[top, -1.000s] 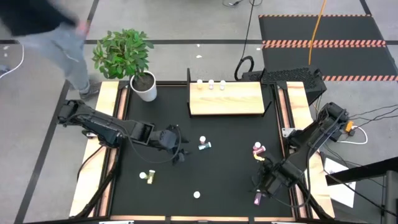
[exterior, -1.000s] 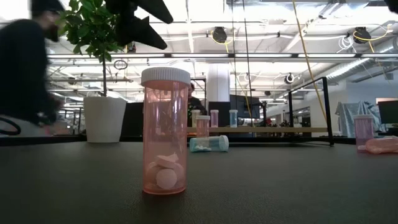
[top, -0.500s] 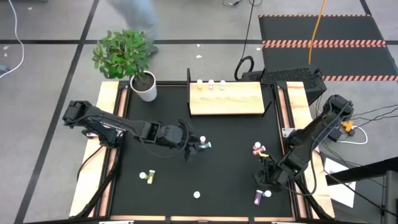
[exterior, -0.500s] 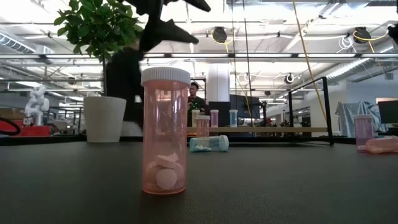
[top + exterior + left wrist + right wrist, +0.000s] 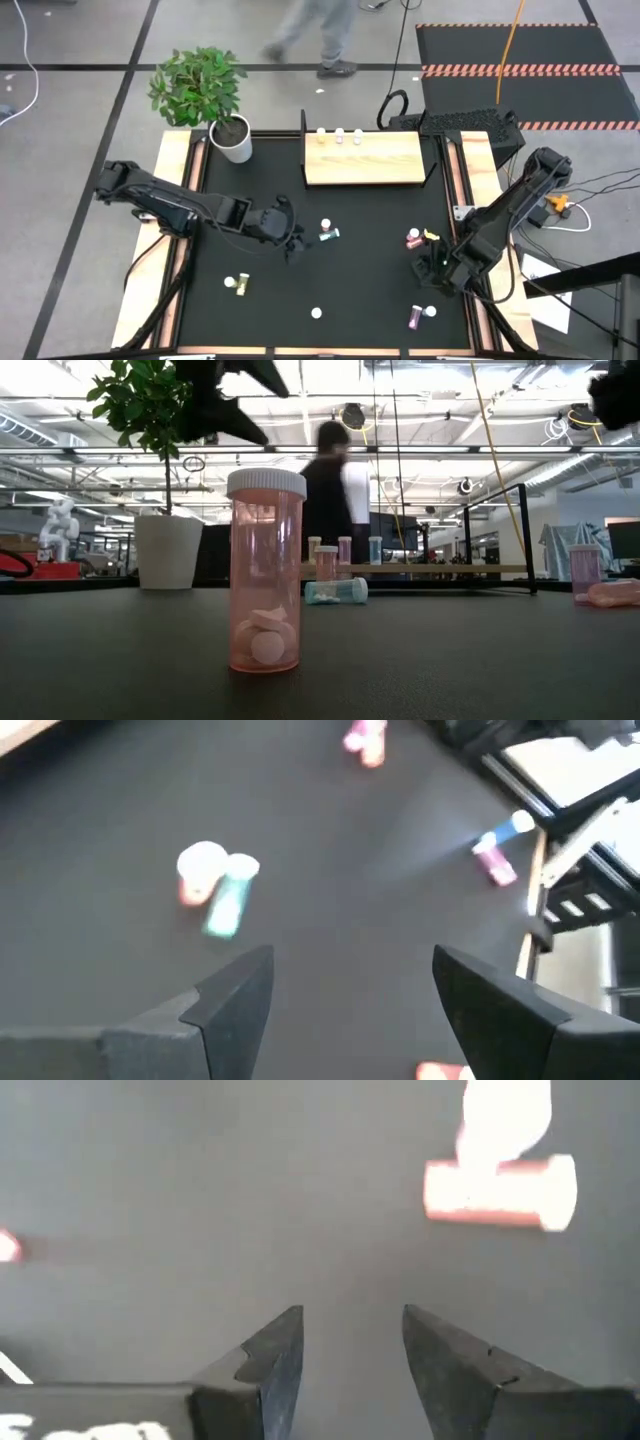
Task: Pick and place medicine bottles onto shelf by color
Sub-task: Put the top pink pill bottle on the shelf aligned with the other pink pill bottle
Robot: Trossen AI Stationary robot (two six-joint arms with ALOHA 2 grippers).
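Note:
My left gripper [image 5: 294, 243] [image 5: 350, 970] hangs open over the black mat, left of a teal bottle [image 5: 329, 236] [image 5: 226, 906] lying on its side against an upright pink bottle [image 5: 200, 870]. My right gripper [image 5: 426, 273] [image 5: 350, 1325] is open above the mat at the right. It is between two pink bottles [image 5: 413, 239] [image 5: 498, 1188] on its far side and a magenta bottle [image 5: 418, 317] lying on its near side. The shelf [image 5: 363, 160] lies at the far middle, with three bottles [image 5: 340, 134] along its far edge.
A pink bottle [image 5: 316, 313] [image 5: 265, 570] stands near the front edge, and a yellow-green one [image 5: 238, 284] lies at the front left. A potted plant [image 5: 232, 138] stands at the far left corner. A person [image 5: 320, 35] walks past beyond the table.
My left gripper has swung toward the teal bottle and come back to about where it was, rolling at the wrist. My right gripper has gone from beside the magenta bottle toward the far edge, nearer the two pink bottles. Both have stayed open. No bottle has moved.

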